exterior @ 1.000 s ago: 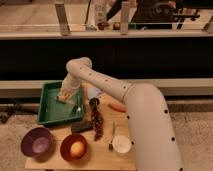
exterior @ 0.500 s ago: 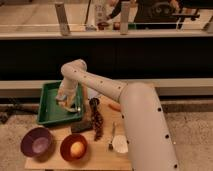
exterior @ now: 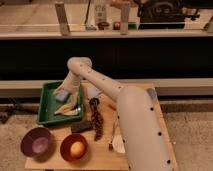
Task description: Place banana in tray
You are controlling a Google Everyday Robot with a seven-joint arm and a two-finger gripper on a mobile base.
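Camera view has, farthest left of the pincer and toward the table's front edge, a purple bowl (exterior: 37, 143) that plays no part in this step. Behind it the green tray (exterior: 48, 106) sits on the table (exterior: 102, 152), and the pincer (exterior: 63, 97) hangs low over the tray's middle, inside its rim. It stands most of the way open. The banana (exterior: 69, 109) lies on the tray floor just in front of the pincer and slightly to its right, so the placing looks all but done. Whether the two touch is unclear. To finish well, I judge the pincer should be fully wide before it lifts. It should then rise straight up rather than sideways, so the fruit is not dragged toward the near rim. Right of the pincer and nearer the front stands an orange bowl (exterior: 64, 148) holding a ball (exterior: 77, 148). Farther right the white arm (exterior: 135, 125) crosses the table, and any retreat should clear the dark block (exterior: 80, 126) beside the tray.
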